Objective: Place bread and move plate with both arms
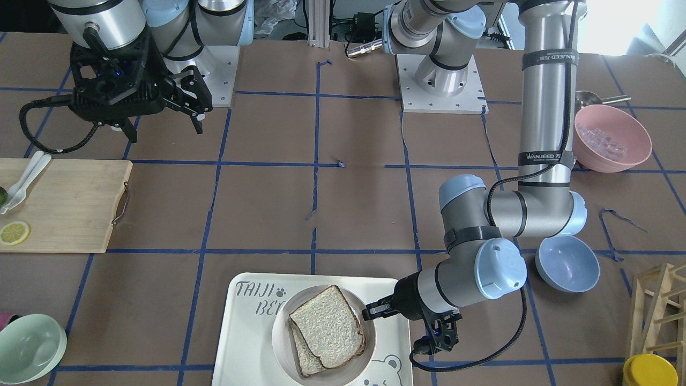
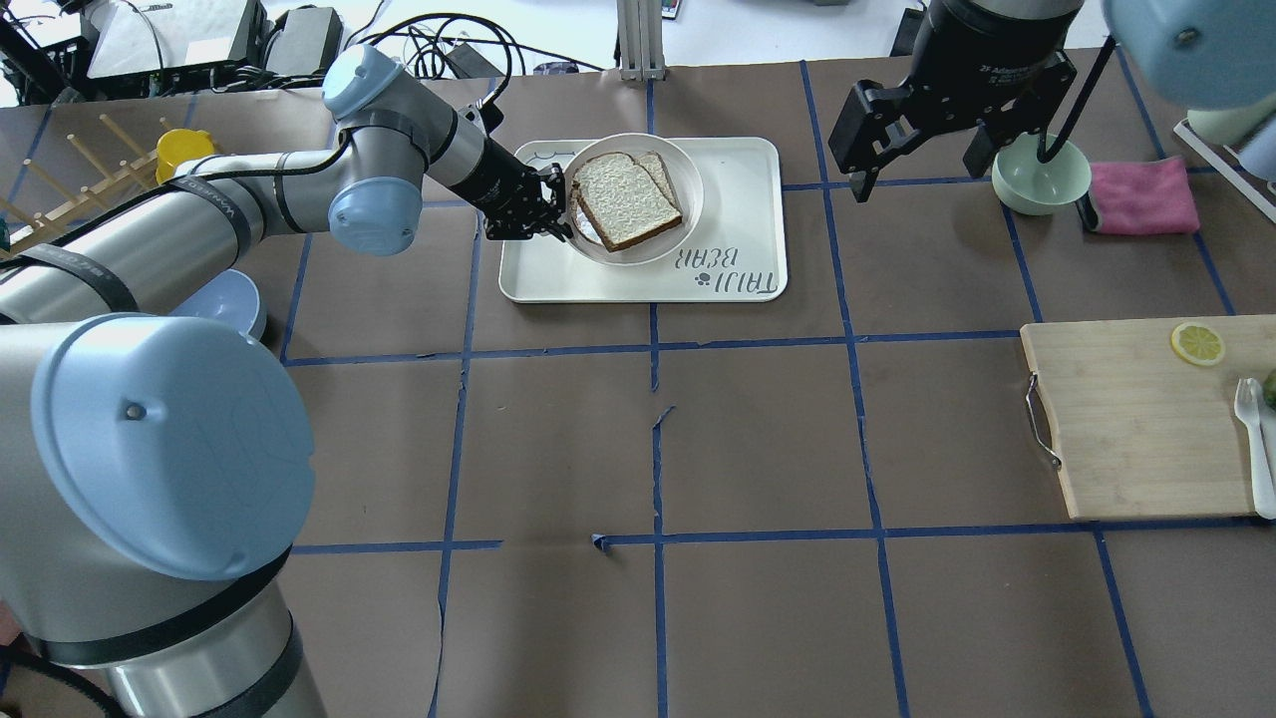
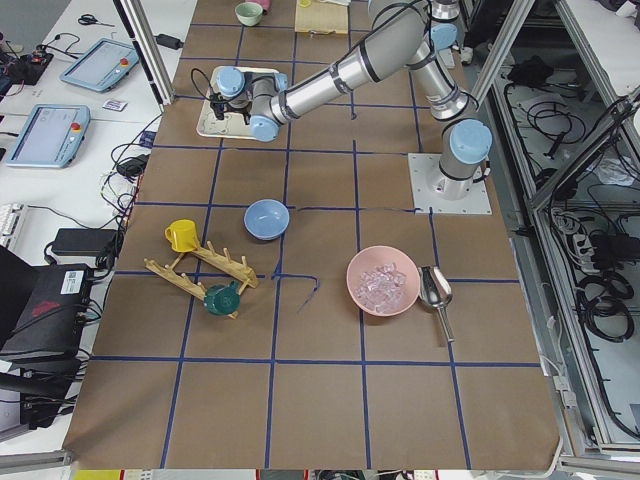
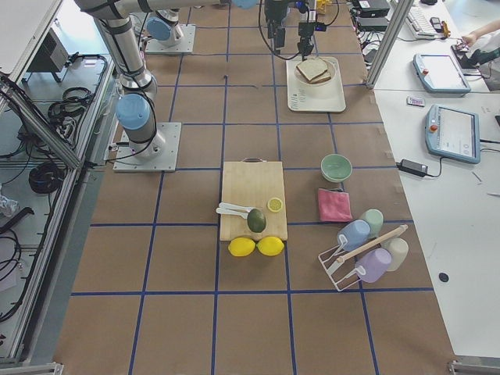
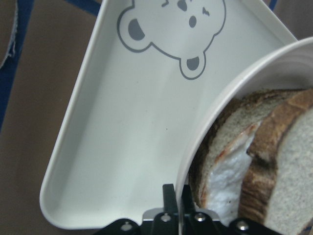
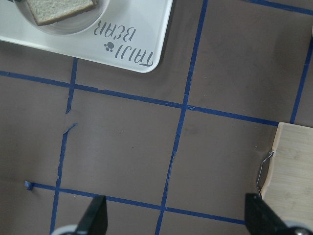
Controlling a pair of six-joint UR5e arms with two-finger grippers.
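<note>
The bread [image 2: 623, 199] lies on top of a second slice with white egg in the round cream plate [image 2: 690, 189], which sits on the bear-printed tray [image 2: 738, 254]. In the front view the bread [image 1: 329, 327] covers most of the plate [image 1: 278, 335]. My left gripper [image 2: 560, 204] reaches in low from the tray's side and is shut on the plate's rim; the left wrist view shows the fingers [image 5: 170, 196] pinching the rim [image 5: 205, 122]. My right gripper [image 2: 915, 165] hangs open and empty, raised above the table beside the tray, also seen in the front view [image 1: 162, 127].
A wooden cutting board [image 2: 1126, 419] with a lemon slice [image 2: 1196, 343] and a white spoon [image 2: 1251, 449] lies on the right. A green bowl [image 2: 1040, 178] and pink cloth [image 2: 1141, 194] sit in front of the right gripper. A blue bowl [image 1: 567, 262], pink bowl [image 1: 612, 136] and wooden rack [image 1: 659, 305] stand near the left arm.
</note>
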